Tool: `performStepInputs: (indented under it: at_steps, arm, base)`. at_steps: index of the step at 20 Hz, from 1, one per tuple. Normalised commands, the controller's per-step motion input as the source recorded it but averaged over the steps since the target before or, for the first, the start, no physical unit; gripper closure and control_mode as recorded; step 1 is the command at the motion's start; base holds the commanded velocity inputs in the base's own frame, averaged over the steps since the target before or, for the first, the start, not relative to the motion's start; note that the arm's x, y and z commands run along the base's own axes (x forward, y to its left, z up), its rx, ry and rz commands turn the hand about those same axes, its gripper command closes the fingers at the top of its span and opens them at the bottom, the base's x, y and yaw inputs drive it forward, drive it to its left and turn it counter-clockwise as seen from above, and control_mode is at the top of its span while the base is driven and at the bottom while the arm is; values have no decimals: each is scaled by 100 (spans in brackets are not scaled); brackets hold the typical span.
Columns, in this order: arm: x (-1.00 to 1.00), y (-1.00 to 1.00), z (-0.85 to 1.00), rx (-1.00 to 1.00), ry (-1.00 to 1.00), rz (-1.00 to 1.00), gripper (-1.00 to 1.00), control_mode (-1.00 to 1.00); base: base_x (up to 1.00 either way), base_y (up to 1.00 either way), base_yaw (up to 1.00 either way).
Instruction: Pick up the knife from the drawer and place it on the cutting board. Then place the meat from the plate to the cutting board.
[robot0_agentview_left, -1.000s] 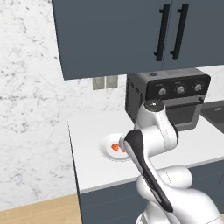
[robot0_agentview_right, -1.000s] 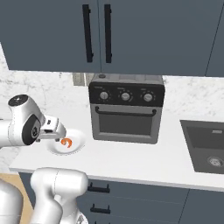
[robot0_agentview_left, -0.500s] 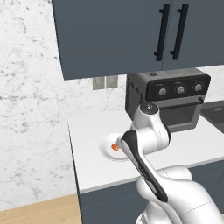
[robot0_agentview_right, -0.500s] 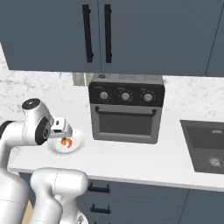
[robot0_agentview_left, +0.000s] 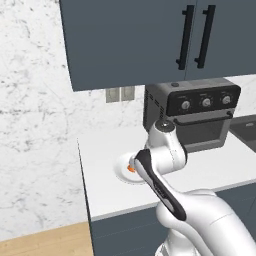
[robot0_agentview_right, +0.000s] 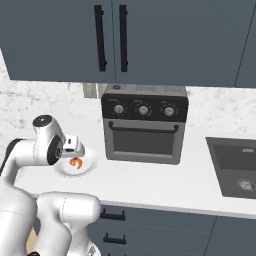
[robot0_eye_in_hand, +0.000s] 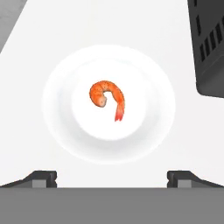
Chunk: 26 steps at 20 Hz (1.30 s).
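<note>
A round white plate (robot0_eye_in_hand: 57, 127) lies on the white counter, and the meat (robot0_eye_in_hand: 106, 95), a small curled orange-red chunk, sits at its centre. My gripper (robot0_eye_in_hand: 112, 177) hangs straight above the plate, jaws wide open with nothing between them. The right base view shows the hand (robot0_agentview_right: 73, 148) just over the plate (robot0_agentview_right: 89, 168) and the meat (robot0_agentview_right: 75, 162). From the left base view my arm covers part of the plate (robot0_agentview_left: 121, 171); a bit of the meat (robot0_agentview_left: 130, 169) peeks out. A dark drawer front (robot0_agentview_right: 150, 220) with a short black handle is shut below the counter. Knife and cutting board are out of view.
A black toaster oven (robot0_agentview_right: 145, 125) stands just right of the plate, its corner close in the hand view (robot0_eye_in_hand: 210, 43). A dark sink (robot0_agentview_right: 235, 167) lies further right. Dark wall cabinets (robot0_agentview_left: 150, 35) hang overhead. The counter's left end (robot0_agentview_left: 82, 170) is near the plate.
My arm has swung toward the plate, bringing the hand over it. The gripper stayed open; plate and meat have not moved.
</note>
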Motion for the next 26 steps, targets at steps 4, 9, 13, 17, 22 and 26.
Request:
performStepInputs:
  at_steps: [4,9,13,17,22,26]
  arm:
    - [19,13,-30,5,2,0,-100,-100]
    - [13,2,-28,5,4,0,-100,-100]
    - [1,4,-23,4,2,0,-100,-100]
    - [0,13,-16,3,2,0,-100,-100]
    - [10,3,-8,0,2,0,-100,-100]
    - [12,0,1,0,0,0,-100,-100]
  base:
    - [0,0,0]
    - [0,0,0]
    - [0,0,0]
    - [0,0,0]
    - [0,0,0]
    - [0,0,0]
